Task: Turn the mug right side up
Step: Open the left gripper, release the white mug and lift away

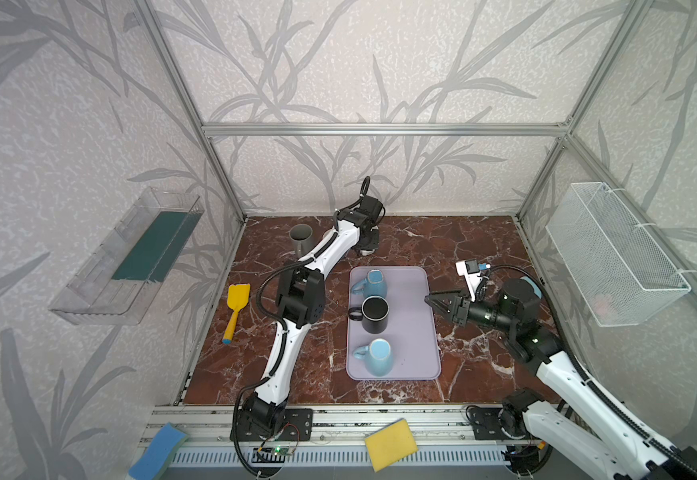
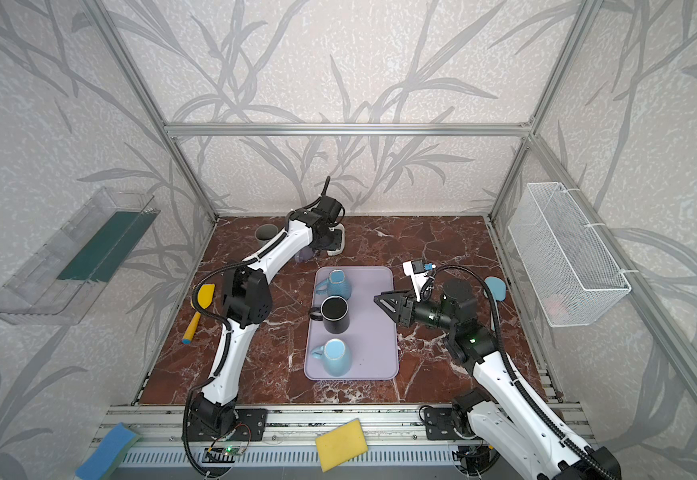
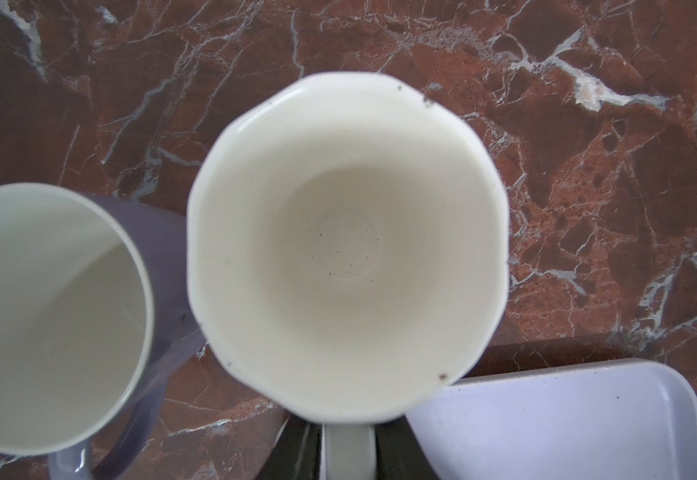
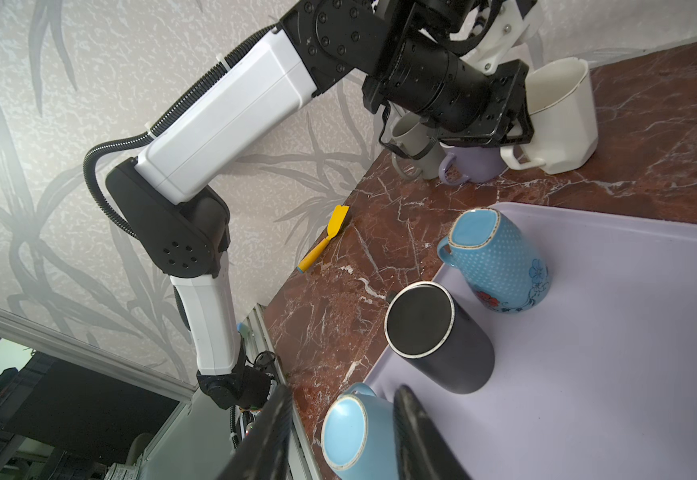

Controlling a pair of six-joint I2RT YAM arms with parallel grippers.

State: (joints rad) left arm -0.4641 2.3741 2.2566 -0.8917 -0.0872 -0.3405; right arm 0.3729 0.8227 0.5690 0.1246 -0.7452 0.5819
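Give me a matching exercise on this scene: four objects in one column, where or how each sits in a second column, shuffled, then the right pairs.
Things:
1. white mug
2. black mug
3. yellow scraper
4. yellow sponge

Places and states:
A. on the metal rail at the front
B. upside down, middle of the tray
C. upright on the table, beyond the tray
D. lying flat on the table, left of the tray

Pairs: 1-C, 2-B, 3-D, 4-A
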